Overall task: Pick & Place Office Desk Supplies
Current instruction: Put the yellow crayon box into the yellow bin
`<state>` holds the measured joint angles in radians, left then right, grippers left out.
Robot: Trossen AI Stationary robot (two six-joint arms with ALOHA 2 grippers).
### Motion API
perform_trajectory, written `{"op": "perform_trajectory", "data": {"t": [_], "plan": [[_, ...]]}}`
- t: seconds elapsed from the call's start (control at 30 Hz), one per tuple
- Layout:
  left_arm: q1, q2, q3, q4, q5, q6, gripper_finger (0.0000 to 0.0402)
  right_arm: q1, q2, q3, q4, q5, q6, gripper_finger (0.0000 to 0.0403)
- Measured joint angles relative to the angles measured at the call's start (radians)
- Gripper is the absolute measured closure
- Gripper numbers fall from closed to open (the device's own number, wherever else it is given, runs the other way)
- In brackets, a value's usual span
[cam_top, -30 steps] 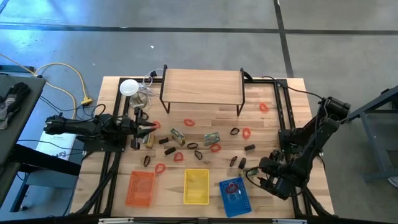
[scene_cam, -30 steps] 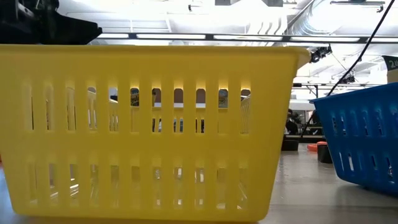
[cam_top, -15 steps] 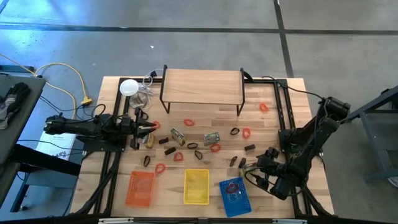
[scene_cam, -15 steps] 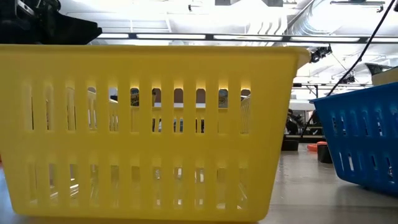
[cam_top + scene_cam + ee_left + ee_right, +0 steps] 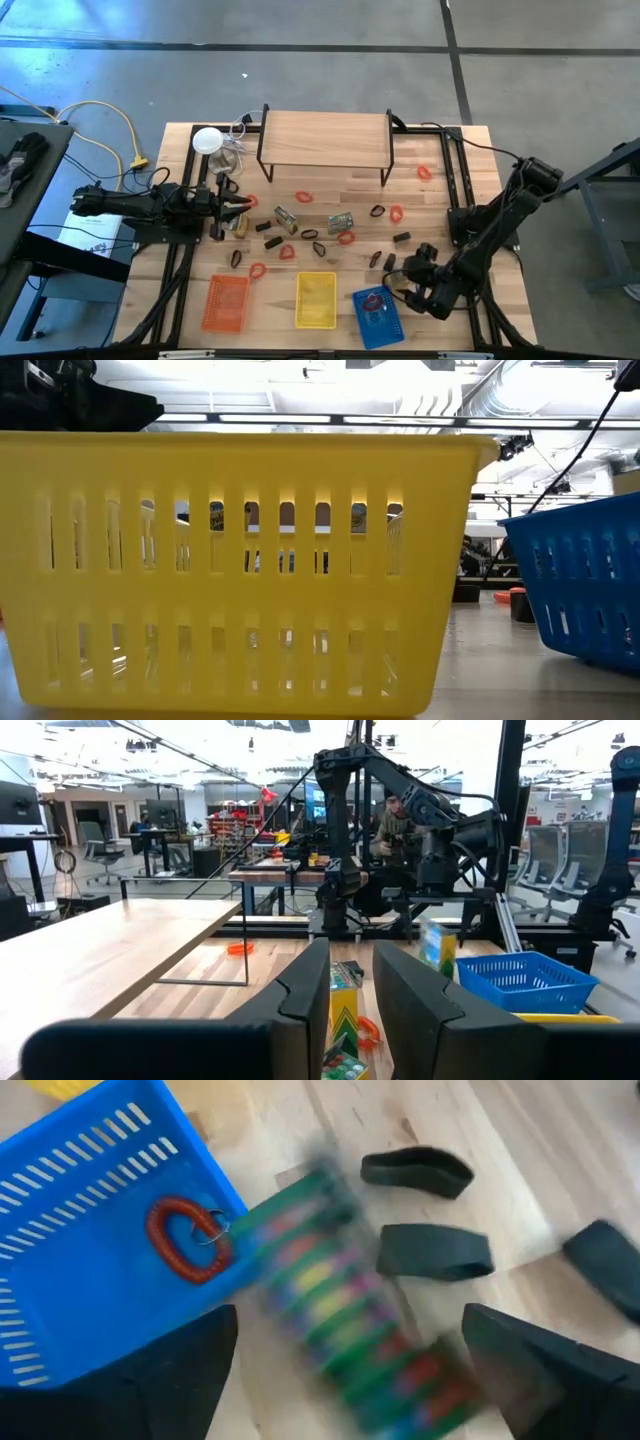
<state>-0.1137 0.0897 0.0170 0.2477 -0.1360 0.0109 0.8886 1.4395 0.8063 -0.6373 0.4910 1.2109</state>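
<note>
**One packet falling beside the blue basket**

Two arms are working the table (image 5: pixel 440 215). The right gripper (image 5: pixel 412 280) is sliding in toward the blue basket (image 5: pixel 376 315), fingers now spread wide, a green packet (image 5: pixel 335 1295) dropping blurred between them, just outside the basket's rim. A red loop (image 5: pixel 185 1240) is lying inside. Black clips (image 5: pixel 432 1250) are crowding close by. The left gripper (image 5: pixel 243 205) is holding steady, empty, well apart.

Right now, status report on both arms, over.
Right gripper open beside blue slotted plastic basket. Blurred green striped packet between its jaws. Left gripper waits at left of wooden table. Two black clip pieces nearby.
</note>
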Motion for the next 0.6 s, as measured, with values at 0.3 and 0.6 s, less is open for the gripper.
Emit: {"op": "perform_trajectory", "data": {"t": [0.3, 0.6], "plan": [[0.000, 0.000, 0.000, 0.000, 0.000, 0.000, 0.0325, -0.001, 0.029, 0.000, 0.013, -0.025, -0.038, 0.0168], [0.000, 0.000, 0.000, 0.000, 0.000, -0.001, 0.0325, -0.001, 0.028, 0.000, 0.011, -0.019, -0.146, 0.0326]]}}
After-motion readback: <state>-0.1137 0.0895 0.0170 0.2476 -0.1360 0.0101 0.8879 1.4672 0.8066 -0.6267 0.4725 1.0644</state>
